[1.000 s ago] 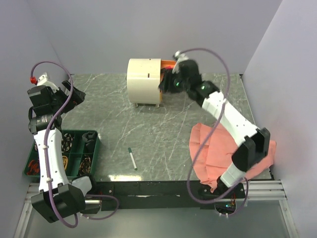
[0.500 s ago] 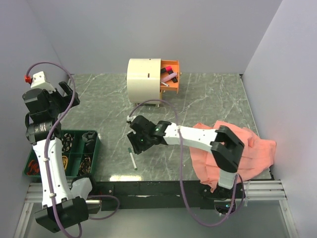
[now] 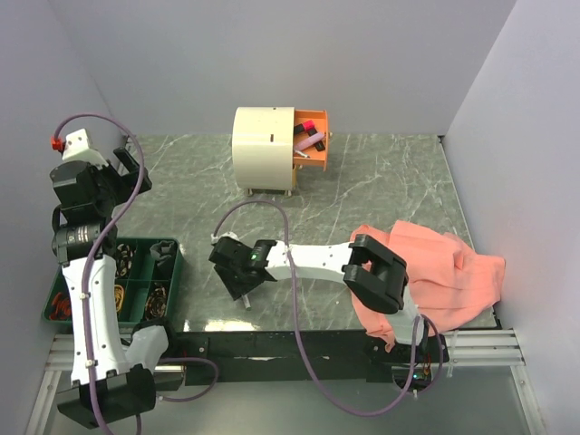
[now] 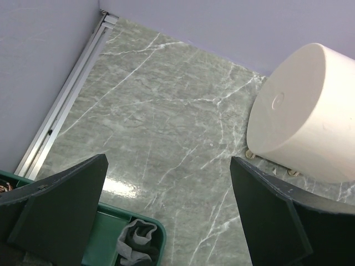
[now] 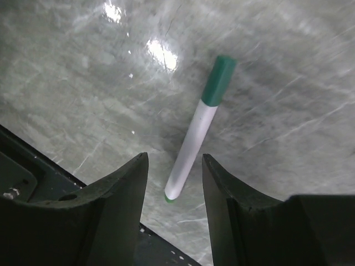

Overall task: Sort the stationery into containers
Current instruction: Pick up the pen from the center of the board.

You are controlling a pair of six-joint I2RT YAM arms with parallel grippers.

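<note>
Right claw (image 3: 240, 275) hung low over the pen (image 3: 246, 303), at 7 o'clock from the drawer (image 3: 315, 156). Left claw (image 4: 167, 160) gaped, idle, cabinet (image 4: 310, 111) at 2 o'clock. Right wrist: fingers (image 5: 111, 205) apart, either side of the pen, ready to pinch.

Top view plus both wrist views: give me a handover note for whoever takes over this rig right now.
Left gripper: open, empty, raised over the left of the table.
Right gripper: open, low, fingers either side of the tail end of the white marker, not closed on it.
Things: the white marker, green-capped, lies flat near the front edge. The orange drawer stands pulled out of the cream cabinet.
Done: pink and purple markers are in that drawer.
Left: close on the white marker, carry it to the drawer, release.
</note>
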